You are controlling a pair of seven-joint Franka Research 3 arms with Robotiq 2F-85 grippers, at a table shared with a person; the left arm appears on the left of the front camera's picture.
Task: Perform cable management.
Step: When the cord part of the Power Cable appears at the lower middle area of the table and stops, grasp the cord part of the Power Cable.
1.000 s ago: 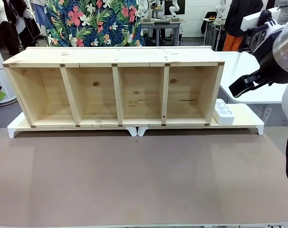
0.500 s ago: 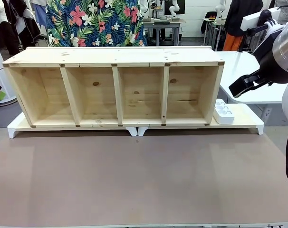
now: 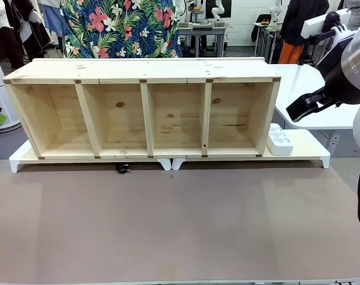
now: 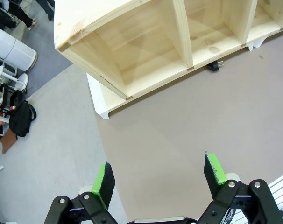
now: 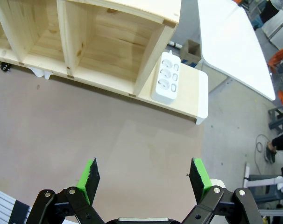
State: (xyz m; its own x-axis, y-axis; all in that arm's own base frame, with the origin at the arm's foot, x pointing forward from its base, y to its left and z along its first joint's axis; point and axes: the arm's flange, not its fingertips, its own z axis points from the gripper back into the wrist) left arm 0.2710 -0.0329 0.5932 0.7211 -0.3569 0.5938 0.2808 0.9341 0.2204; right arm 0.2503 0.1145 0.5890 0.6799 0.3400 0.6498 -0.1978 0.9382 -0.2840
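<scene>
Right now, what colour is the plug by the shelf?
Black. The plug shows best in the left wrist view, on the table just in front of the shelf.

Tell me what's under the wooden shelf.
A low white stand carries the shelf. The cable pokes its black plug end out onto the table at the front edge; the rest of it is covered.

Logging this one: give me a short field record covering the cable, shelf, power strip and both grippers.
cable: a small black end lies on the tabletop at the riser's front edge, below the second compartment from the robot's left; the rest is hidden
shelf: wooden, four compartments, on a low riser
power strip: white, on the riser beside the shelf's right end
left gripper: open, holding nothing, above the tabletop
right gripper: open, holding nothing
</scene>
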